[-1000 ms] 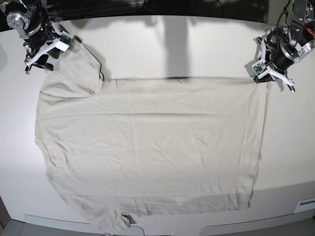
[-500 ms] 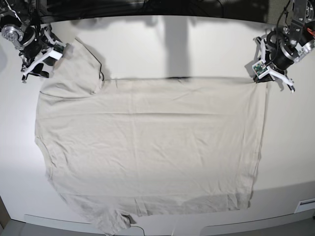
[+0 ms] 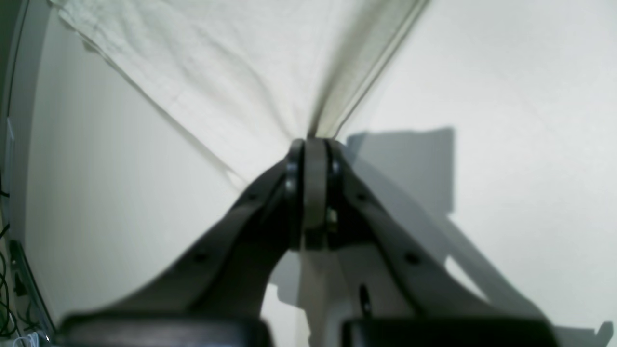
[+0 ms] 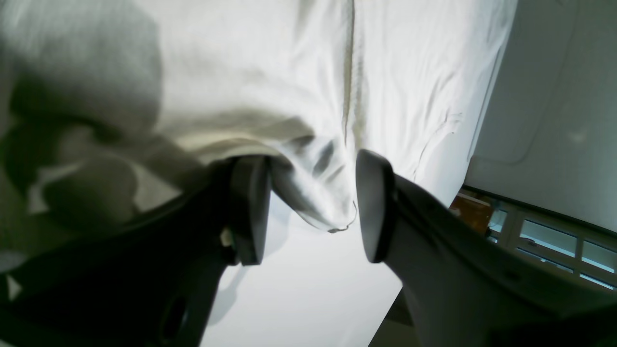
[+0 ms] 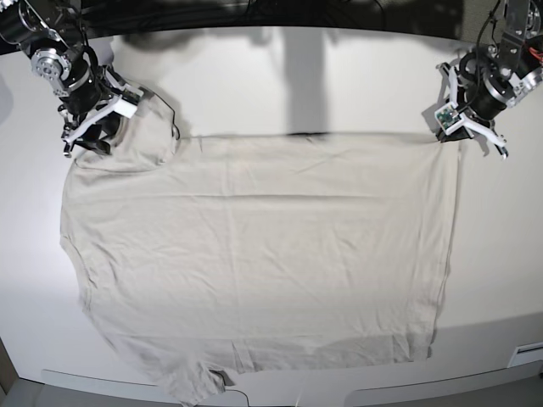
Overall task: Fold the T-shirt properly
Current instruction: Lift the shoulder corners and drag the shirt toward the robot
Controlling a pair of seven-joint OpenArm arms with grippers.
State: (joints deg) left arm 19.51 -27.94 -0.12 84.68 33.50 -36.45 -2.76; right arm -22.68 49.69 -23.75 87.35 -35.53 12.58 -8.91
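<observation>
Lab bench: white tabletop [image 5: 254,76], cabling [image 3: 9,299]

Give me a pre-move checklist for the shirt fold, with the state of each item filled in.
1. Left gripper clamped on the T-shirt corner: ok, jaws shut with fabric fanning out from the tips.
2. Right gripper gripping the sleeve: not ok, jaws open, fabric lies between the fingers but is not pinched.
3. Shirt body spread flat on the tabletop: ok, only light wrinkles in the base view.
4. Far edge between the two grippers straight: ok along the body; the sleeve by the right gripper is bunched.
5. Near hem on the table: cannot tell, it reaches the front edge at lower left.
</observation>
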